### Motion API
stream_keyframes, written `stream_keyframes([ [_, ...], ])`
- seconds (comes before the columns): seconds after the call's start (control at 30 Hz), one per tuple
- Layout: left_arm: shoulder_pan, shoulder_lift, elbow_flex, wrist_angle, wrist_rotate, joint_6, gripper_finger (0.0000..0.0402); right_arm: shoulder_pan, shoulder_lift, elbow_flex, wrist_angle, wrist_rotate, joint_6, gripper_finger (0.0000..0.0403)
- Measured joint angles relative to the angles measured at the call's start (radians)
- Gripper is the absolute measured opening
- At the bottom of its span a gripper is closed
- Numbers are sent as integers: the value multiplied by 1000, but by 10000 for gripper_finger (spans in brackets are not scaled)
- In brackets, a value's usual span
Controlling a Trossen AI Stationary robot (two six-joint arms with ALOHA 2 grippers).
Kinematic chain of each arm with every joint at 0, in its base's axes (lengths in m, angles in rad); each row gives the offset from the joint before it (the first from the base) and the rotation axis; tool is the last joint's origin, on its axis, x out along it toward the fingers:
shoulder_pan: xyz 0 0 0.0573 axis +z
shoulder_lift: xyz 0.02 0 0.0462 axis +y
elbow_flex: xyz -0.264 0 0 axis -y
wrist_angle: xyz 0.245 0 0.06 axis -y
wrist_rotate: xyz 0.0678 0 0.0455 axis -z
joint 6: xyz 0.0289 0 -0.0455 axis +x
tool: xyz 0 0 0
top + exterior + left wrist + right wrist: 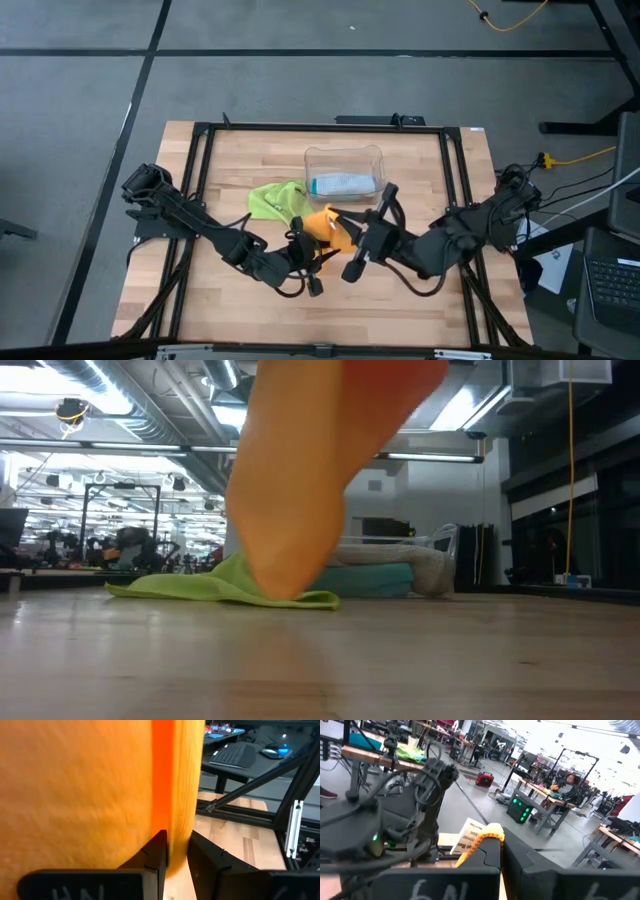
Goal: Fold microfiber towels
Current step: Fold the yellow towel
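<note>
The left tool [175, 852] is about to close on one edge of the orange microfiber towel [330, 226], the cloth between its two dark fingers [156, 851]. The right tool [501, 845] is closed on another edge of the same towel, a bit of orange showing at its tips. Between them the orange towel hangs lifted above the wooden surface [450, 310]. Just beside it, toward the left arm, the lime green towel [275, 200] lies flat on the surface. Behind both stands a clear plastic bin [345, 155] holding a teal blue towel [342, 184].
</note>
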Motion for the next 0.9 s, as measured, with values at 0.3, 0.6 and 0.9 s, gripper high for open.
stream_keyframes([
  [0.3,2,0,0,-1,37,0,64,0,0,31,0,0,-34,0],
  [0.6,8,0,0,-31,75,1,26,0,0,37,-6,0,-37,0],
  [0.9,-24,0,0,-62,75,-26,0,4,0,37,-194,44,-11,0],
])
